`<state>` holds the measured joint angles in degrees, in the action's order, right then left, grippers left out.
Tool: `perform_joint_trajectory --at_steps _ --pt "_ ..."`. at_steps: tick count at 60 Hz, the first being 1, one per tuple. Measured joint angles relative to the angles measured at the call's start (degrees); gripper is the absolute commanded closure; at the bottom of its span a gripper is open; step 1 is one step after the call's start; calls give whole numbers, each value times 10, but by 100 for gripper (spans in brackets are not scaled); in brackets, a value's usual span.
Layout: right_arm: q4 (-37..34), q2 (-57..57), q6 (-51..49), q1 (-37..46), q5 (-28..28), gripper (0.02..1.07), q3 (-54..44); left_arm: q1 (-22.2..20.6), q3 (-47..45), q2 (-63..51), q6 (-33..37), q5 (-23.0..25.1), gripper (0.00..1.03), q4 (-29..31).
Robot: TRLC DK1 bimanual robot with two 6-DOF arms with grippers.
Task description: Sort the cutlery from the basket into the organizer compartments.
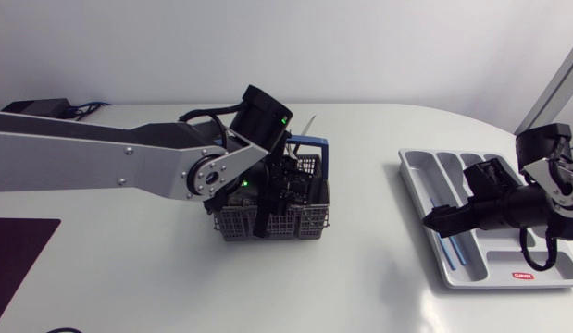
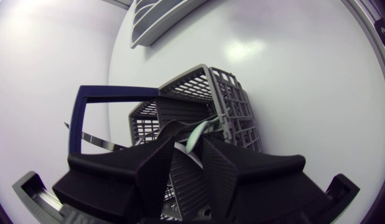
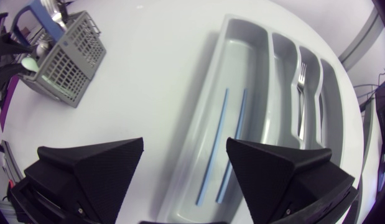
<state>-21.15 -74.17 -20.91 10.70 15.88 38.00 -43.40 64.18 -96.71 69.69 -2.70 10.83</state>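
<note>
At centre frame in the head view, my left gripper (image 1: 275,199) reaches down into the grey plastic mesh cutlery basket with a dark blue handle (image 1: 309,220), which stands on the white table (image 1: 360,277). In the left wrist view my left gripper (image 2: 187,146) has its jaws drawn close together around a pale green utensil handle (image 2: 197,135) that rises from the basket (image 2: 232,106); both fingers press on it. A thin silver piece of cutlery (image 1: 305,124) sticks up from the basket's far side.

At the right of the head view lies the light grey plastic organizer tray with long compartments (image 1: 417,190), well apart from the basket. My right gripper (image 1: 436,222) hangs over the tray's left side, jaws spread wide and holding nothing. In the right wrist view, my right gripper (image 3: 185,149) has the tray (image 3: 204,118) under and ahead of it. Two thin blue sticks (image 3: 215,146) lie side by side in the widest compartment, just ahead of the open fingers. A silver metal fork (image 3: 301,93) lies in a narrower compartment further along. The basket (image 3: 71,62) stands to the left of the tray.
</note>
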Motion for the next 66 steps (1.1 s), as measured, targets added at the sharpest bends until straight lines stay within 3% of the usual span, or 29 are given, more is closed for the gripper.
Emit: perform_joint_trajectory --at_steps 23,42,66 --pt "-13 77 -2 -83 23 7 -17 0 0 0 16 7 100 -1" --pt "-14 102 1 -145 19 7 -31 -1 0 0 24 7 100 -1" --pt "22 164 27 -324 3 7 -53 -24 15 33 24 0 100 48"
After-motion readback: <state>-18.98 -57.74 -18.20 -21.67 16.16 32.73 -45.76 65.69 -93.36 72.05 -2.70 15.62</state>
